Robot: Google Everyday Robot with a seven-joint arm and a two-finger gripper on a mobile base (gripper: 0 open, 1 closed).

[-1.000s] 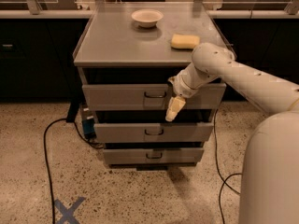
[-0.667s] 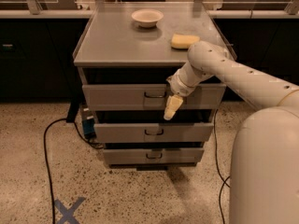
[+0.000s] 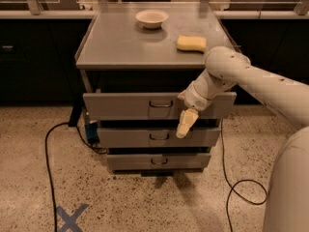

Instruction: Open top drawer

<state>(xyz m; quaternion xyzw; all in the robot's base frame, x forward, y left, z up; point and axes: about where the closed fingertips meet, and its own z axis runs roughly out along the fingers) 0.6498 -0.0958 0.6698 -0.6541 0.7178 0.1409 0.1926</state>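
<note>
On the speckled floor at the far left, a blue tape cross point(image 3: 70, 218) was seen, and a black cable point(image 3: 47, 168) was trailed beside it toward the left foot of the grey table point(image 3: 111, 47). A white bowl point(image 3: 151, 18) was set near the twelve o'clock edge of the top; nothing could be made out inside it.

Under the top, the top drawer point(image 3: 120, 106) was found as the widest of three grey fronts, with its small wire handle point(image 3: 161, 104) at centre. The narrower middle drawer point(image 3: 125, 137) and bottom drawer point(image 3: 130, 162) were stacked below it. Only the fronts were shown, so the contents of all three were hidden, and how far the top one was drawn out could not be judged.

A yellow sponge point(image 3: 191, 43) was laid on the table at four o'clock from the bowl. The hand point(image 3: 186, 123) was hung tip-down at the lower edge of the top drawer, at four o'clock from the handle, near it but not on it. Whether it was spread or pressed together could not be told. The white arm point(image 3: 251, 79) was extended in from three o'clock.

Pulling the top drawer further open was judged to be the step in hand. For this to be done well, the pull should be kept straight and level, so that the drawer is not jammed and the bowl and sponge are not shaken.
</note>
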